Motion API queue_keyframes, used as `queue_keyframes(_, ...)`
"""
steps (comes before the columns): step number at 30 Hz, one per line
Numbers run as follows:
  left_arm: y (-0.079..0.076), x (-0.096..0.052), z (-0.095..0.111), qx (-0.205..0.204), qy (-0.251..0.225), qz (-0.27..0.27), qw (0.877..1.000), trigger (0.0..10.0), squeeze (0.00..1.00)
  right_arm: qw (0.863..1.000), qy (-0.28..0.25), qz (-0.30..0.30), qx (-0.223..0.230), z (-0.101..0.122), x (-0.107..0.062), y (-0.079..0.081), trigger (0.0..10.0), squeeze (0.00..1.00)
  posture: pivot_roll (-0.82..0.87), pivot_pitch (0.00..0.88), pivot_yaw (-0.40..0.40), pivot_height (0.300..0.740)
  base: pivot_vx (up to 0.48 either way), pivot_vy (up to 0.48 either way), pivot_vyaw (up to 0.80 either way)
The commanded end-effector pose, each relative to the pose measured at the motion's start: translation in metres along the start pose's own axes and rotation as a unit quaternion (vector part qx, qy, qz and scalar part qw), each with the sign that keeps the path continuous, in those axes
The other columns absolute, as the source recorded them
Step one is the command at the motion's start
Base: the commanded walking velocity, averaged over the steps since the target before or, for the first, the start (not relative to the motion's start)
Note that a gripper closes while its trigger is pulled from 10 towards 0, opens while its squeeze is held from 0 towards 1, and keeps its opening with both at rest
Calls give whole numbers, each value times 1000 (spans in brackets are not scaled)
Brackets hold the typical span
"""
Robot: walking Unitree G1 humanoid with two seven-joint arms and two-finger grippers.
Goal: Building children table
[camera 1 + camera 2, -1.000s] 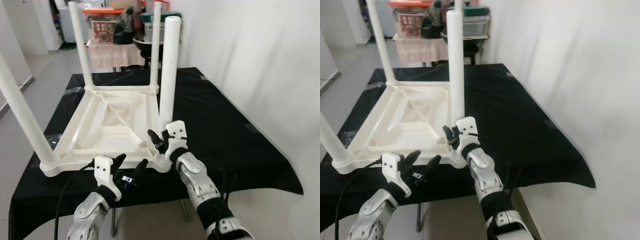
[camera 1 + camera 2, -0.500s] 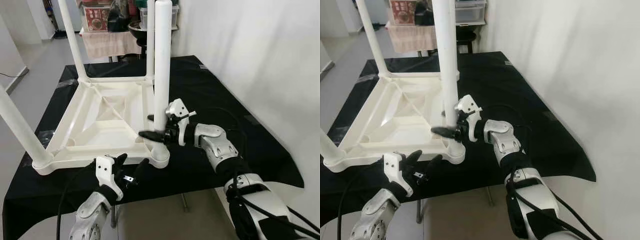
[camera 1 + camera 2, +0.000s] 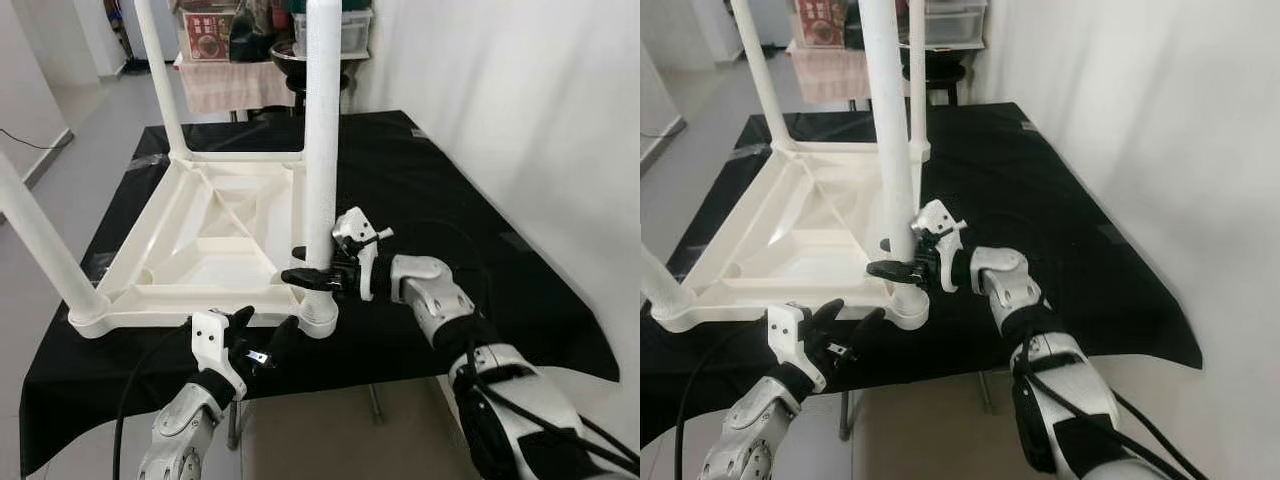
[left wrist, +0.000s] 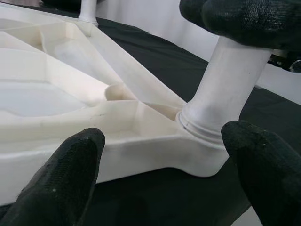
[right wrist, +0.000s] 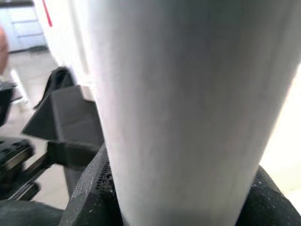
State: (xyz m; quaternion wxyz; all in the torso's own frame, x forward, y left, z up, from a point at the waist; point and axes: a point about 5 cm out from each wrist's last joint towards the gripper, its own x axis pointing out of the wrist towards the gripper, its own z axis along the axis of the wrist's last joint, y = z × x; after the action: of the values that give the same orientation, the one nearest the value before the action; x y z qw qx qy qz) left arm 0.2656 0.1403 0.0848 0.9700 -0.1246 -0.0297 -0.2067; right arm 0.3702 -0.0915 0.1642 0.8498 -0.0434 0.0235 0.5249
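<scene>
Table leg in right tool (upright)

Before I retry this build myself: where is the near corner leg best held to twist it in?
Low on the leg, just above its socket, from the right side as the right gripper does: the round upright shaft fits between two fingers there.

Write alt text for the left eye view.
The right gripper clasps the near white leg just above its socket on an upturned white table lying on a black cloth. The left gripper hovers open below the table's near edge.
</scene>
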Motion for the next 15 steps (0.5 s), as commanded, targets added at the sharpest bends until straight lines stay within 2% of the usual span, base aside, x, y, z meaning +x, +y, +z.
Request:
queue_keyframes(1,0,-4,-3,-1,8,1,1000,10000,0,993,27,-106,39,-32,-2,7,0,0,2,0,-29,740,0,0,0)
queue_keyframes(2,0,-4,-3,-1,8,1,1000,10000,0,993,27,-106,39,-32,-2,7,0,0,2,0,-29,740,0,0,0)
queue_keyframes(3,1,-5,-3,-1,8,1,1000,10000,0,986,41,-155,50,-44,-2,11,0,0,-1,0,-29,740,0,0,0)
queue_keyframes(4,2,-6,-2,-1,8,1,1000,10000,0,950,53,-294,94,-63,-5,19,0,0,-13,0,-17,740,0,0,0)
queue_keyframes(5,2,-6,-2,-1,8,1,1000,10000,0,950,53,-294,94,-63,-5,19,0,0,-13,0,-17,740,0,0,0)
queue_keyframes(6,3,-6,-2,-1,9,1,1000,10000,0,922,71,-357,129,-81,-7,35,0,0,-16,0,-13,740,0,0,0)
queue_keyframes(7,3,-6,-2,-1,9,1,1000,10000,0,922,71,-357,129,-81,-7,35,0,0,-16,0,-13,740,0,0,0)
queue_keyframes(8,4,-6,-2,-1,10,0,1000,10000,0,925,79,-345,139,-90,9,58,0,0,-28,0,13,740,0,0,0)
queue_keyframes(9,4,-6,-2,-1,10,0,1000,10000,0,925,79,-345,139,-90,9,58,0,0,-28,0,13,740,0,0,0)
queue_keyframes(10,4,-5,-2,0,12,-1,1000,10000,0,936,79,-311,146,-92,25,76,0,0,-28,0,21,740,0,0,0)
queue_keyframes(11,5,-4,-2,-1,14,-1,1000,10000,0,951,70,-276,123,-85,37,79,0,0,-16,0,15,740,0,0,0)
queue_keyframes(14,5,-3,-2,-3,14,-2,1000,10000,0,958,63,-259,106,-78,46,76,0,0,-12,0,8,740,0,0,0)
queue_keyframes(15,6,-2,-2,-6,13,-1,1000,10000,0,958,60,-261,102,-72,48,68,0,0,-7,0,3,740,0,0,0)
